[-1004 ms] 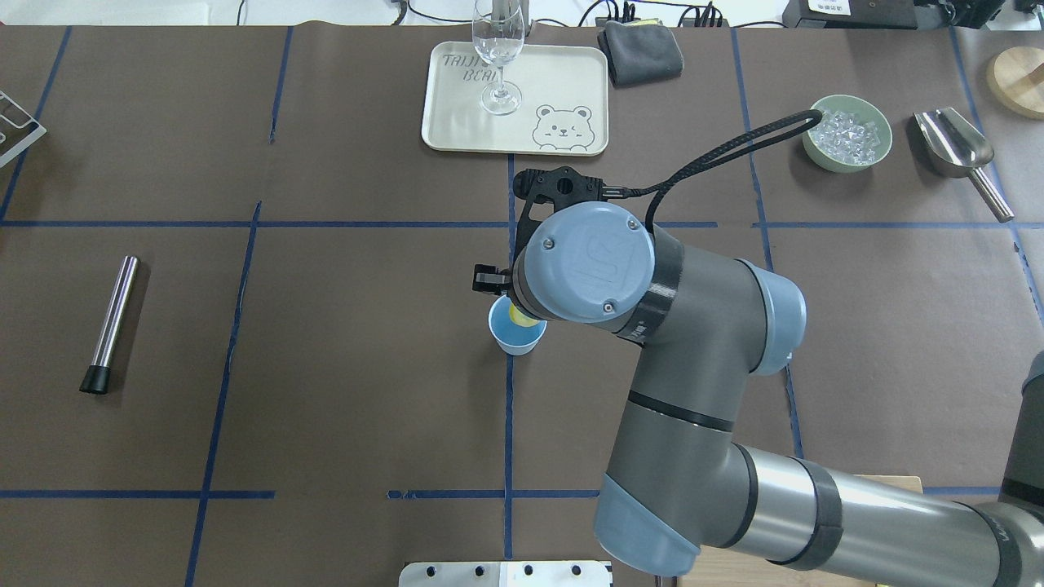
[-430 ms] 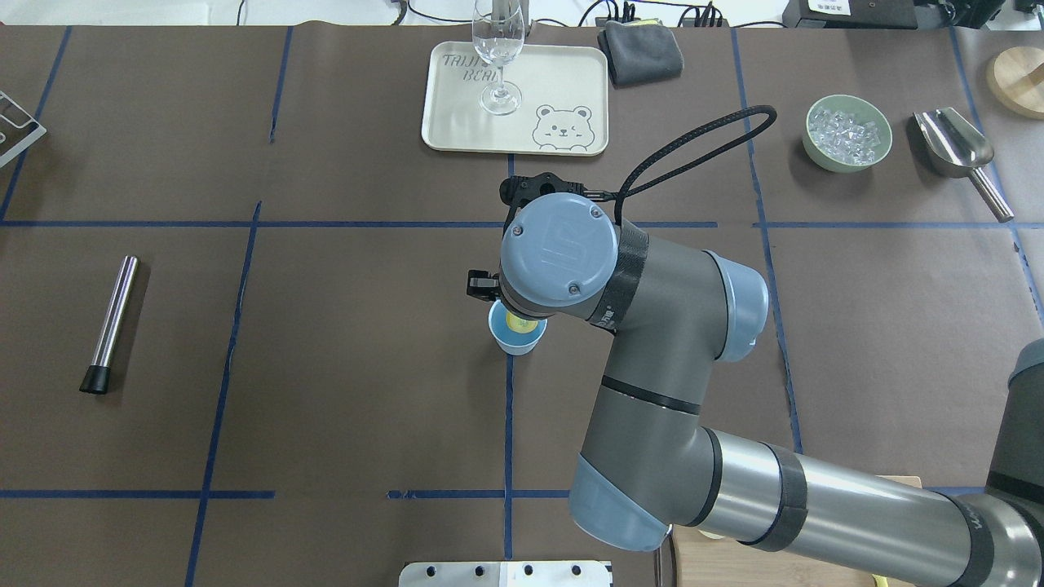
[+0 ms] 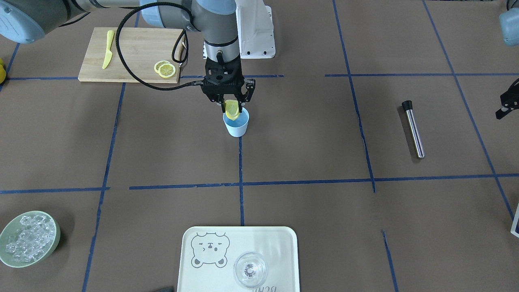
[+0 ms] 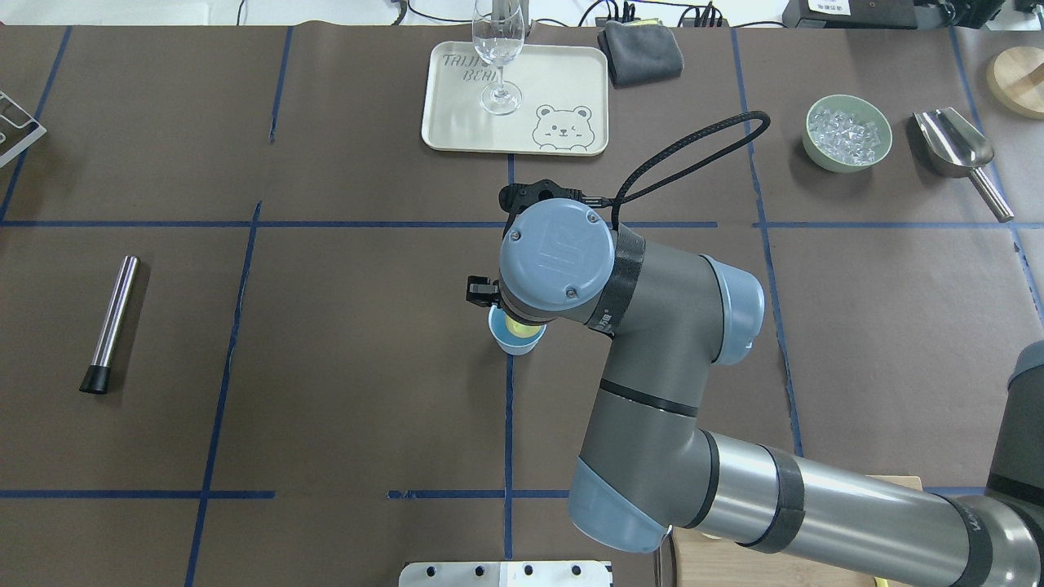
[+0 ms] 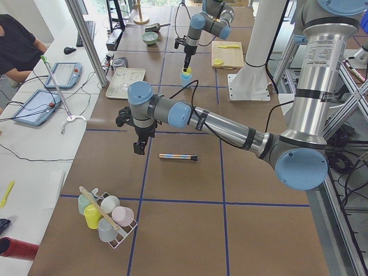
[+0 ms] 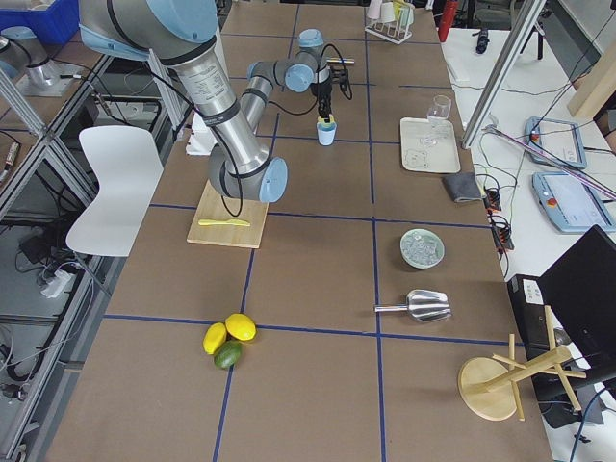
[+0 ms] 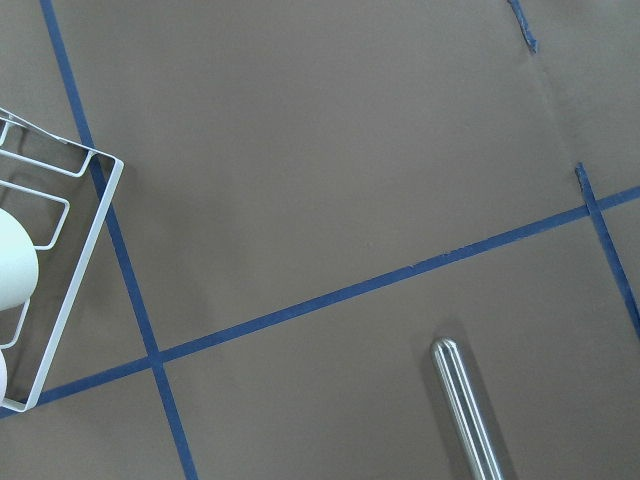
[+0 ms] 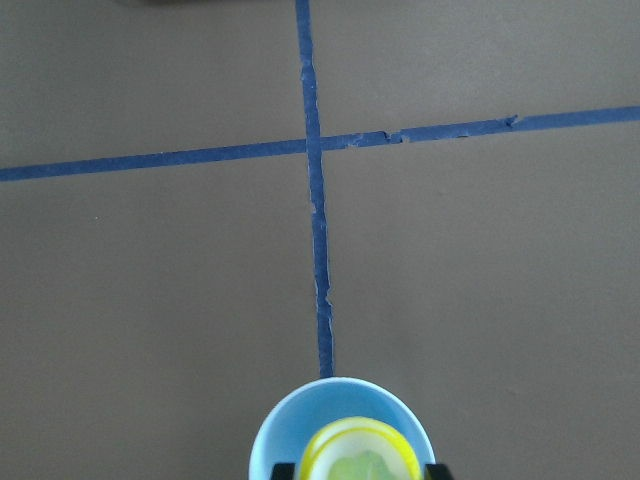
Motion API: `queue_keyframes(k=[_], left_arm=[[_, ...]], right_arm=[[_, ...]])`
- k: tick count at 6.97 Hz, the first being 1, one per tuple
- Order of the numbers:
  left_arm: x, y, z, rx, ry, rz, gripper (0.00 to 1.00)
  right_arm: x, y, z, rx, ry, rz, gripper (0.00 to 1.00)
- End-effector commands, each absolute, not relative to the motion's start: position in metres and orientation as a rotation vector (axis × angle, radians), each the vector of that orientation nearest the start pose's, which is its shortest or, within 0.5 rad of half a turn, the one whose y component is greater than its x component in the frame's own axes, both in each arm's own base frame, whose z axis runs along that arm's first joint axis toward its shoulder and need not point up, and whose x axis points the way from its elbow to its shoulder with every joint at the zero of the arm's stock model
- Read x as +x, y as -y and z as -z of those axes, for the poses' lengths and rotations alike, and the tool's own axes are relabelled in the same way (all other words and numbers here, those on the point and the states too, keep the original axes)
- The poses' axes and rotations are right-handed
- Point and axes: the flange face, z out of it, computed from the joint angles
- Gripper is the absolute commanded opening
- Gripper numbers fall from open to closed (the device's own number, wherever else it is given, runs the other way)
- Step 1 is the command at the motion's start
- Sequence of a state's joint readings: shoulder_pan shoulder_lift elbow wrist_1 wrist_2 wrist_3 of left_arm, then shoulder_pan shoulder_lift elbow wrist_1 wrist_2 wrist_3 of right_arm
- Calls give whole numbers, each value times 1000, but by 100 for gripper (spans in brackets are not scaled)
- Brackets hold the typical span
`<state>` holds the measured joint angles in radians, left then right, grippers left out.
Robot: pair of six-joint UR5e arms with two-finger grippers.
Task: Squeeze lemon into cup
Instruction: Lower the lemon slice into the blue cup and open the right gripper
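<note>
A thin yellow lemon slice hangs upright just over the mouth of the small light-blue cup, which stands near the table's middle. My right gripper points down at a slight tilt and is part open, with the slice between its fingers. The right wrist view looks down on the lemon inside the ring of the cup. In the overhead view the arm's wrist covers only the far edge of the cup. My left gripper hovers over the table's left part above the steel rod; it is open.
A wooden board carries two more lemon slices and a yellow knife. A steel rod lies on the robot's left. A tray holds a wine glass. Ice bowl, scoop and cup rack stand further off.
My right arm has come down a little, and the lemon slice now sits centred over the cup's mouth. The cup has not moved.
</note>
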<state>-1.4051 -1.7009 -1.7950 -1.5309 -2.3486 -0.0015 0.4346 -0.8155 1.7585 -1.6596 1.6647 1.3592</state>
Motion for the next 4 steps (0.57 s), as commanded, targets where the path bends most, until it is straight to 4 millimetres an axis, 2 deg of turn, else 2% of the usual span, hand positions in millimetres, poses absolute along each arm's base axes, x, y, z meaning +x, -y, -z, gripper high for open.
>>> queue_keyframes(k=[1, 2, 4], left_arm=[[26, 543, -484, 235, -796, -277, 100], [26, 543, -485, 234, -794, -277, 100], [28, 547, -483, 233, -795, -274, 100]], right_arm=[[-549, 392, -142, 195, 841, -160, 87], [-549, 392, -142, 194, 842, -162, 87], [-546, 393, -140, 195, 843, -153, 99]])
